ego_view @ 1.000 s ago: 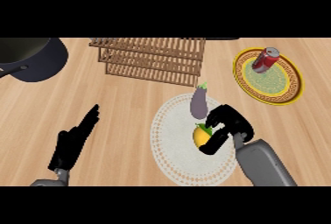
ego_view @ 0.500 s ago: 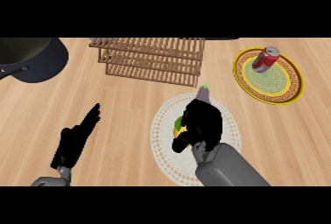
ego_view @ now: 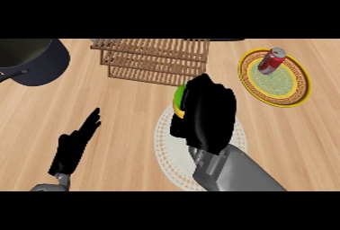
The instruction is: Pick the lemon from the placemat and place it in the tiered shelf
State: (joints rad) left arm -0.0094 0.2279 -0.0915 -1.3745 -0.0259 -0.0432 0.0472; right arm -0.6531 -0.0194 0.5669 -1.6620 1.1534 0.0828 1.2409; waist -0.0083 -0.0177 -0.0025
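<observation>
1. Wooden counter [ego_view: 133, 108] fills the view, its planks pale and running from near to far.
2. Right hand [ego_view: 204, 112] rises from the counter's near edge on a grey forearm [ego_view: 232, 173], lying over the far part of the placemat; its fingers are curled round the lemon and hide most of it.
3. Tiered shelf [ego_view: 154, 60], made of wooden slats, sits toward the far edge of the counter, just beyond the right hand's fingertips.
4. Placemat [ego_view: 167, 143] — round, pale, with a dotted rim — lies at the middle of the counter toward its near edge, largely covered by the right forearm.
5. A dark pot [ego_view: 30, 60] stands at the far left corner of the counter.
6. A yellow plate [ego_view: 292, 92] with a patterned rim lies near the far right corner, well apart from the shelf.
7. Left hand [ego_view: 74, 146] rests open near the near left corner, fingers straight and pointing away, holding nothing.
8. A red can [ego_view: 272, 60] lies tilted on the plate's far part.
9. Lemon [ego_view: 178, 96] — only a yellow-green sliver shows at the left side of the right hand's fingers, over the placemat's far rim and near the shelf's front edge.
</observation>
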